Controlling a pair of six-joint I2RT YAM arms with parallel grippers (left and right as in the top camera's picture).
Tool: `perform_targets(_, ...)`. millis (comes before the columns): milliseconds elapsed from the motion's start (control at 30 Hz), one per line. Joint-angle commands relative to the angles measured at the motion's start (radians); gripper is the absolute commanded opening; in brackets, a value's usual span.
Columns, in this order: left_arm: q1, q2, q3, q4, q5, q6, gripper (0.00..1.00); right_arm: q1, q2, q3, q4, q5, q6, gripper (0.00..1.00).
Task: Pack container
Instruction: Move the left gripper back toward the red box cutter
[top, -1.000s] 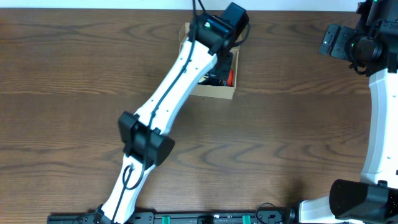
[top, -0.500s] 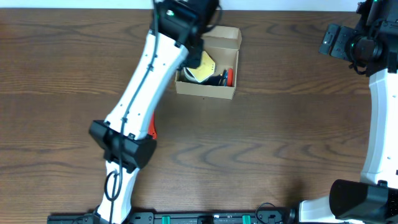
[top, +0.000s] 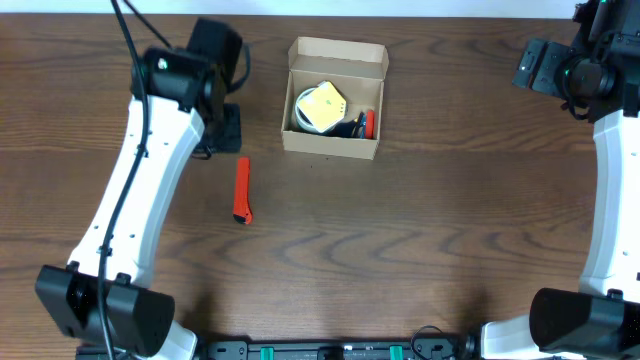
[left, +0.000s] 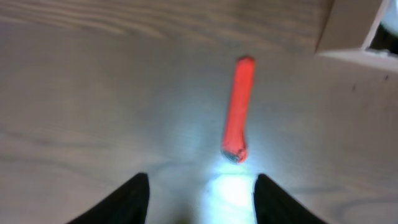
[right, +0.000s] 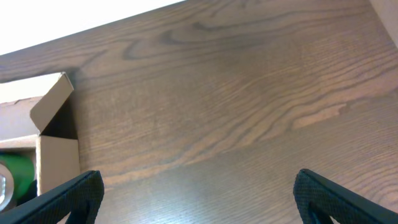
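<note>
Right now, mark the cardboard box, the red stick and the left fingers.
cardboard box (top: 330, 147): overhead view, front wall.
red stick (top: 241, 190): overhead view, middle of its length.
left fingers (left: 129, 199): left wrist view, one finger's surface.

Left arm (top: 128, 200) and right arm (top: 610, 200) are white-shelled with black joints; a black cable (top: 127, 40) runs along the left.

The table (top: 450, 200) was dark brown with wavy wood grain; the container (top: 330, 145) plain tan; the stick (top: 241, 190) bright red, dark-tipped; the left arm (top: 140, 200) white

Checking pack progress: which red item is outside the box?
The long red stick lying on the table, left of the container; the small red piece sits inside it.
</note>
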Motion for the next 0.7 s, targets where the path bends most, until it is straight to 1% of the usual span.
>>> perform_targets(0, 0.02, 0.02, -0.193, 0.131, 0.138, 0.042, 0.61, -0.007, 0.004, -0.007, 0.0, 0.01, 0.002, 0.99)
perform_targets(67, 0.024, 0.033, -0.272, 0.211, 0.169, 0.061, 0.64, -0.007, 0.004, -0.007, 0.0, 0.01, 0.002, 0.99)
perform_targets(100, 0.026, 0.042, -0.3, 0.237, 0.169, 0.063, 0.67, -0.007, 0.004, -0.007, 0.0, 0.01, 0.002, 0.99)
perform_targets(233, 0.028, 0.083, -0.37, 0.306, 0.172, 0.063, 0.77, -0.007, 0.004, -0.007, 0.0, 0.01, 0.002, 0.99)
perform_targets(367, 0.029, 0.142, -0.4, 0.349, 0.191, 0.069, 0.79, -0.007, 0.004, -0.007, 0.0, 0.01, 0.002, 0.99)
perform_targets(667, 0.029, 0.284, -0.409, 0.392, 0.224, 0.083, 0.78, -0.007, 0.004, -0.007, 0.0, 0.01, 0.002, 0.99)
